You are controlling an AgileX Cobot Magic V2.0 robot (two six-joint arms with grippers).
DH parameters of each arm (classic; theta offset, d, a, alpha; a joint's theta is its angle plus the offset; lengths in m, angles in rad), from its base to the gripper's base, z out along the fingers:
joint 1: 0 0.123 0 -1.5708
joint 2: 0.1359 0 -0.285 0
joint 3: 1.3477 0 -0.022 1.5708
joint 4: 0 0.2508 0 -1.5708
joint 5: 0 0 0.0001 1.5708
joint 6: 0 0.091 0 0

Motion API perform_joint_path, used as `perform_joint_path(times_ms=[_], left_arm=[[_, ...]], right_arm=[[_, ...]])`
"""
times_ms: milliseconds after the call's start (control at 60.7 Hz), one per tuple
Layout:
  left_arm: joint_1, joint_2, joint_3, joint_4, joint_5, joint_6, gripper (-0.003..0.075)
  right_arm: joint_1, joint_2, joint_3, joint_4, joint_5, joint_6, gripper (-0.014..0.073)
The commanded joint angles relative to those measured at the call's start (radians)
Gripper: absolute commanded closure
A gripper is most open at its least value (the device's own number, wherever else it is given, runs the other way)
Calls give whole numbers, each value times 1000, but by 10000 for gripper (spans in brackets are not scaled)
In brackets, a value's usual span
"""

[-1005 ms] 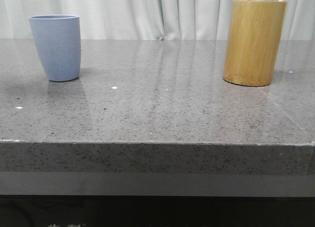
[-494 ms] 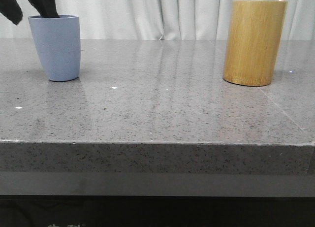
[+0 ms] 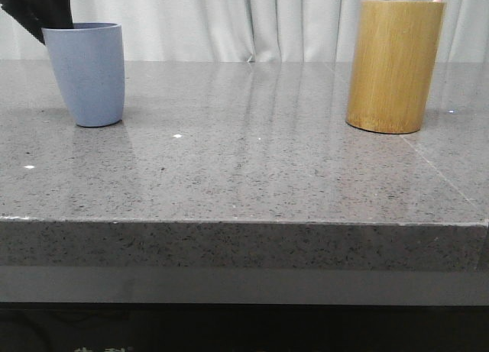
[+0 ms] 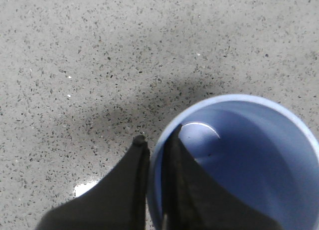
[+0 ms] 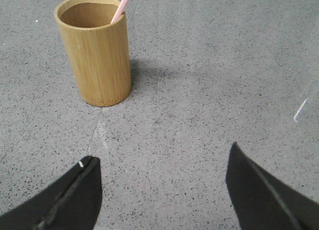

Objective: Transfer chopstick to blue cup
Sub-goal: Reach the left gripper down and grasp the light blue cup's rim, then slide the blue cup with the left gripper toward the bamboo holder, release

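One chopstick (image 5: pixel 122 4), one blue cup (image 3: pixel 86 73), one bamboo cylinder (image 3: pixel 395 66)

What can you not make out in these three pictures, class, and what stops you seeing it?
1. Chopstick: lower length hidden inside the wooden holder, front and right wrist views; its tip is cut off by the frame's edge.
2. Left pincer: mostly cut off in the front view.
3. Blue cup: its outside is unseen in the left wrist view, which looks straight down.
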Motion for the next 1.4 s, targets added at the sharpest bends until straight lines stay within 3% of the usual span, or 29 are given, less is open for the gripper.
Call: perform_joint_path(times_ms=[0,231,560,758,1219,1302,1384], left_arm=[[-11,-47,-44,-29,-23,1,739],[-121,-36,-150,-85,11,2,739],[-320,126,-434,-85,95,2,739],[-362,202,-520,-85,111,2,739],[-369,245,-529,-79,146,2,736],[-369,245,-529,-79,153,2,684],[-369,245,-529,-79,153,3,558]], right_arm=[[-6,10,-33,-12,-69,-6,53],[-6,10,-33,-4,-69,-6,53],[-6,10,-33,-3,-70,-6,53],[-6,10,-33,-3,-73,-6,53],[-6,10,-33,-3,-97,-6,53],[-6,10,-33,-3,-97,-6,53],[-6,10,-33,-3,-97,-6,53]])
